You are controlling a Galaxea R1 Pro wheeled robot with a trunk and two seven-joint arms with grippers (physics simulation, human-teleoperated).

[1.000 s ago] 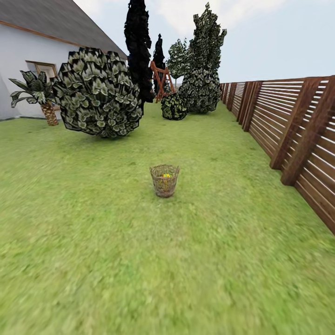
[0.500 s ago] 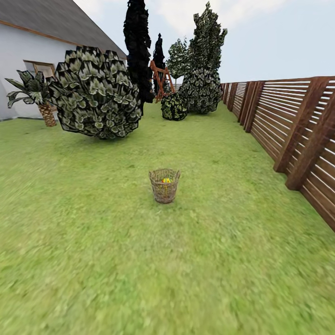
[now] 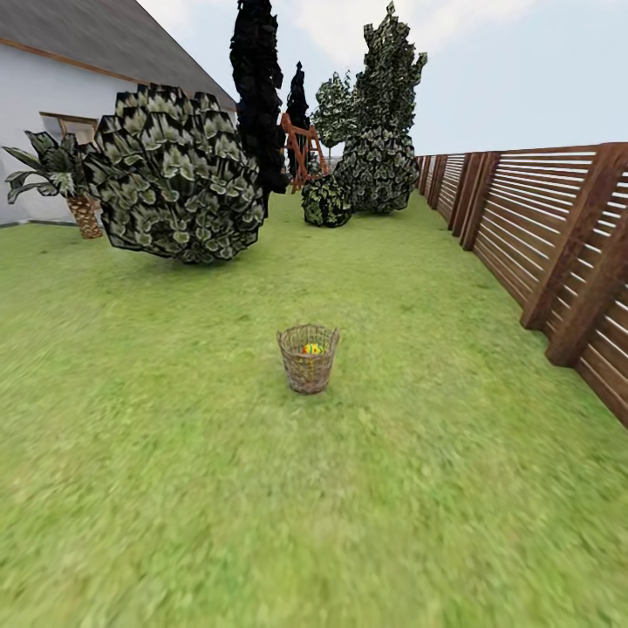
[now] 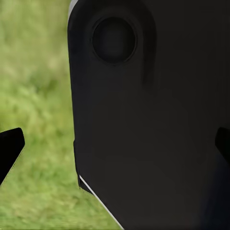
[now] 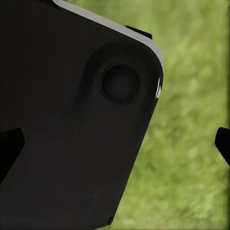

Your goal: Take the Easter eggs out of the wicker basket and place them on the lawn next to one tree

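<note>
Basket [image 3: 308, 359]: brown wicker, upright on the lawn [image 3: 174, 488], at the centre of the head frame, well apart from everything else.
Eggs [image 3: 311, 349]: a yellow patch with red and blue marks inside the basket, just below the rim; too small to count.
Fence [image 3: 558, 253]: brown horizontal slats, along the right edge of the frame, receding toward upper centre.
Bush [image 3: 179, 174]: large and round, upper left of the frame, beyond the basket.
Palm [image 3: 65, 179]: short, rough brown trunk, far left, just beside the bush and before the white house [image 3: 52, 96].
Tree [image 3: 259, 87]: tall, dark foliage, upper centre-left, behind the bush.
Far bushes [image 3: 375, 166]: upper centre, near the fence line.
Left gripper [image 4: 115, 153]: dark fingertips [image 4: 9, 148] at opposite edges of the wrist frame, spread wide, nothing between them; a black robot panel [image 4: 153, 120] and blurred grass lie behind.
Right gripper [image 5: 115, 148]: fingertips [image 5: 223, 143] likewise spread to opposite frame edges, holding nothing; black panel [image 5: 62, 120] and grass behind.
</note>
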